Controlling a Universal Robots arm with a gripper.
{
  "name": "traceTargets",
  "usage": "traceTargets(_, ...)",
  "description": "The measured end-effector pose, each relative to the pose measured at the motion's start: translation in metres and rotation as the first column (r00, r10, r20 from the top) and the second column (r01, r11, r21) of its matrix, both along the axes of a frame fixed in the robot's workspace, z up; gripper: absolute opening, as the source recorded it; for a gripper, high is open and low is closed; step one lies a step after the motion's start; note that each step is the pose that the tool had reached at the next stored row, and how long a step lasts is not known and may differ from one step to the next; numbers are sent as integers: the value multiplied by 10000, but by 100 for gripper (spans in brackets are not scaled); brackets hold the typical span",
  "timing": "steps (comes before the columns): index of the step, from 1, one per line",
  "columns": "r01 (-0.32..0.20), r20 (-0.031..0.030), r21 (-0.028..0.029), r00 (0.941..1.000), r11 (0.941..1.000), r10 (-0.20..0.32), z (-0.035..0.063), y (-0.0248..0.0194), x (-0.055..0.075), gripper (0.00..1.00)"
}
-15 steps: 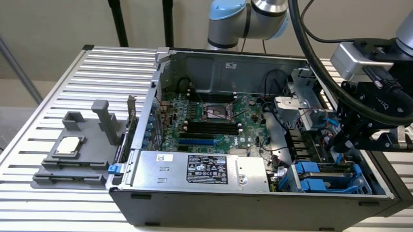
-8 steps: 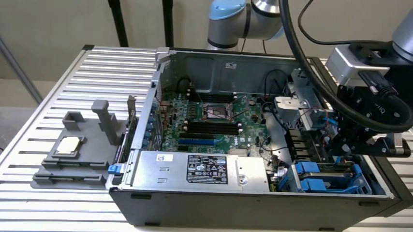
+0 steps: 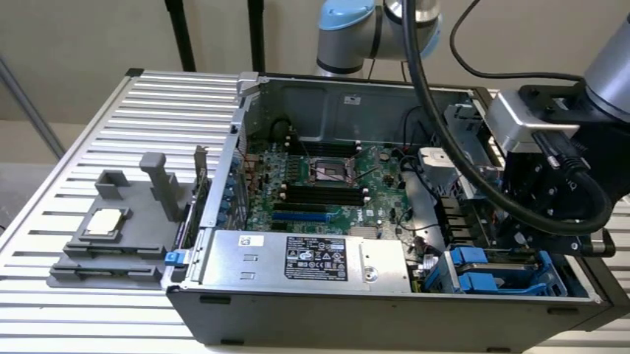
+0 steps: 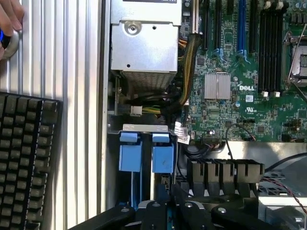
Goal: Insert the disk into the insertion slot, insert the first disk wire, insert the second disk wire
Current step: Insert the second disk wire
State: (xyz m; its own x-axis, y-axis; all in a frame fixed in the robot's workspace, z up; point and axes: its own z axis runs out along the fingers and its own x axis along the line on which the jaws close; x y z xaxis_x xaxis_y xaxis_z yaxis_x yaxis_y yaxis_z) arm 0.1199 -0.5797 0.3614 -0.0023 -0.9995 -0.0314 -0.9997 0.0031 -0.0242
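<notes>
Gripper is down over the drive cage, in the case corner beside the silver power supply box. Fingers nearly closed, low at the blue tabs. Can't confirm they're pinching anything; the contact point is hidden behind the gripper body.

Disk: no clear sight of the drive body. Blue frame parts sit inside the cage, so my read is it's already in or nearly seated, edge-on between the rails.

Wires: a black and yellow cable bundle runs from the power supply toward the cage, with a small white connector loose just above the cage top edge in the wrist view. Not plugged, as far as I can see.

Handling, my judgement:
- drive is rigid, dense and shock-sensitive; push on the blue plastic frame, not the label face
- tabs are thin plastic and will flex or snap under side load
- cables are springy; hold by the connector housing, not the wire

Also: keyboard and a person's hand lie outside the case, past its side wall from the cage.
</notes>
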Motion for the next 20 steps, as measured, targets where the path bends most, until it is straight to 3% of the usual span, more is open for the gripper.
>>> traceTargets(4,0,157,121,9999,9999,-2,-37,-23,-4,16)
traceTargets(7,0,253,165,9997,9999,-4,-71,-28,-7,16)
traceTargets(15,-3,403,258,9992,9997,-8,-167,-29,-16,16)
traceTargets(20,-3,458,336,9989,9994,-12,-189,-29,-17,16)
